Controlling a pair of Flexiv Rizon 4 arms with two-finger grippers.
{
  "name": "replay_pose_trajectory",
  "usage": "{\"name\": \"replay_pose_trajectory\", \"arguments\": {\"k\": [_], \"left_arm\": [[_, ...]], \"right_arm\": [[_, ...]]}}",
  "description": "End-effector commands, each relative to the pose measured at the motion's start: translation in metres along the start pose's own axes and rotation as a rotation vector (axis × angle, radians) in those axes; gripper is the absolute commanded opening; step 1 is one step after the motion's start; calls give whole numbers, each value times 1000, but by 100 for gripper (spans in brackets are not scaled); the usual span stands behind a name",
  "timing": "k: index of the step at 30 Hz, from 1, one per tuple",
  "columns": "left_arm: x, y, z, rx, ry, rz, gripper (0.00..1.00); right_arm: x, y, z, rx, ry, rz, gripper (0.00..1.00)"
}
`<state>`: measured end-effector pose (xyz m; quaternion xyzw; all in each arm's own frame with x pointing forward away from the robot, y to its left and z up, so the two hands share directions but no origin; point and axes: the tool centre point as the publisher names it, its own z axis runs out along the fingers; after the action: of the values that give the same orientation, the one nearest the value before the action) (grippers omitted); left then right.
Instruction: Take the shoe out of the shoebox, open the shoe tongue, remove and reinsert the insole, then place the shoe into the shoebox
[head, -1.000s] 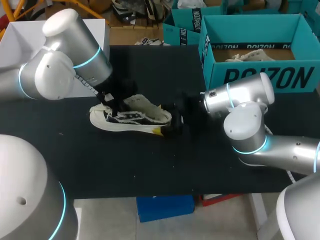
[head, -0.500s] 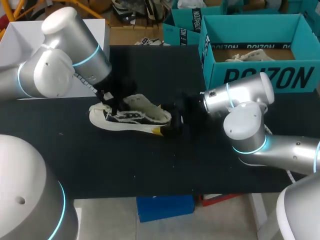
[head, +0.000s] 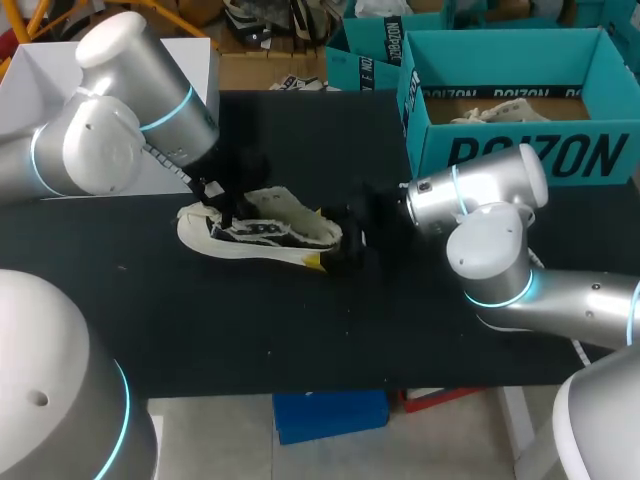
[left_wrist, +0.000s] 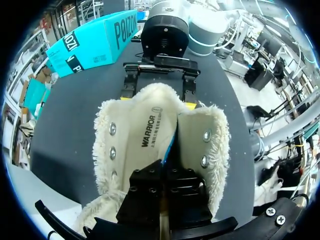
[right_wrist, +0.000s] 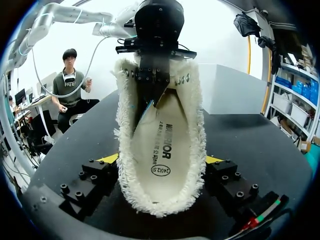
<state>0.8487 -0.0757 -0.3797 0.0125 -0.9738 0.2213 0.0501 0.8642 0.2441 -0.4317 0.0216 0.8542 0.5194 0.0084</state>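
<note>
A cream fleece-lined shoe (head: 265, 238) lies on the black table, toe toward my left arm. My right gripper (head: 340, 245) holds its heel, one yellow-tipped finger pressed on each side (right_wrist: 162, 159). My left gripper (head: 222, 205) reaches down into the shoe's mouth. In the left wrist view its black fingers (left_wrist: 166, 172) are shut on the front edge of the printed insole (left_wrist: 147, 132), whose blue underside shows as it lifts. From the right wrist view the left gripper (right_wrist: 150, 95) pinches the insole (right_wrist: 162, 145) at the far end. The teal shoebox (head: 520, 150) stands open at the back right.
Pale crumpled stuff lies inside the shoebox. A white box (head: 195, 55) sits at the back left behind my left arm. Bare black tabletop (head: 300, 330) stretches in front of the shoe.
My left arm has barely moved, and the shoe's toe has stayed in place. The right arm has kept still on the heel.
</note>
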Motion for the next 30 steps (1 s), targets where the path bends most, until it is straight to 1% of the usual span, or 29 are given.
{"name": "replay_pose_trajectory", "arguments": {"k": [1,12,21,27,29,30], "left_arm": [[3,10,-23,18,1,1,0],[4,12,-32,60,-5,-12,0],[6,14,-34,95,12,-23,0],[9,10,-37,96,11,-10,0],[10,8,-34,72,14,2,0],[11,7,-30,56,21,14,9]], "right_arm": [[-1,-14,-4,3,-1,-1,0],[-1,-14,-4,3,-1,-1,0],[-1,-14,-4,3,-1,-1,0],[-1,-14,-4,3,-1,-1,0],[-1,-14,-4,3,-1,-1,0],[-1,-14,-4,3,-1,-1,0]]}}
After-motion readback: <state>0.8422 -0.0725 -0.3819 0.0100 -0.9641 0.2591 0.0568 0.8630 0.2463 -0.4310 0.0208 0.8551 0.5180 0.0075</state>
